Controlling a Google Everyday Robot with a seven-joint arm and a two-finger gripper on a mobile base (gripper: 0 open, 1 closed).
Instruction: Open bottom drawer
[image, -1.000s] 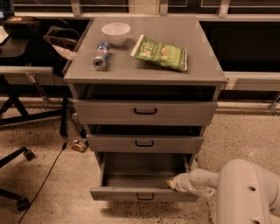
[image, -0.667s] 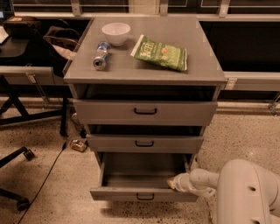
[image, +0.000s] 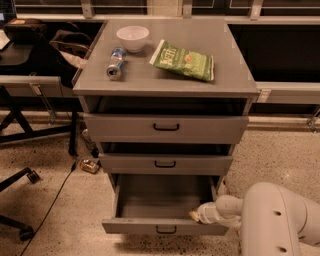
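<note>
**Landmark:** grey cabinet (image: 165, 82), three drawers, seen from the front and above.

**Item 1, bottom drawer** (image: 135, 226). Lowest in the cabinet. It stood pulled well out from the cabinet's face, with its inner floor in view. A small black bar handle (image: 166, 230) sat at the middle of its front. Judged open, so the task was at or near its end.

**Item 2, gripper** (image: 196, 215). At the cabinet's lower right, its tip reached into the bottom drawer beside the drawer's right wall, just behind the front panel. It was clenched; whether it was holding anything could not be told. The white arm (image: 272, 220) ran off to the cabinet's right.

**Item 3, top drawer** (image: 125, 129) and **middle drawer** (image: 130, 164). Both sat above the bottom drawer, each with a dark gap over it.

**Item 4, on the cabinet's top.** White bowl (image: 132, 37) at the rear left, a can (image: 116, 64) on its side in front of it, and a green snack bag (image: 184, 60) toward the right.

**Item 5, floor left of the cabinet.** A small container (image: 90, 166) and a dark cable (image: 50, 210).

**Hazards, as judged.**
- A further pull might run the drawer off its slides or drag the cabinet forward.
- A sideways withdrawal could catch the right wall and skew the drawer.
- A forward nudge from the arm could push it partly shut again.
- Any jolt to the cabinet might roll the can off the top.
</note>
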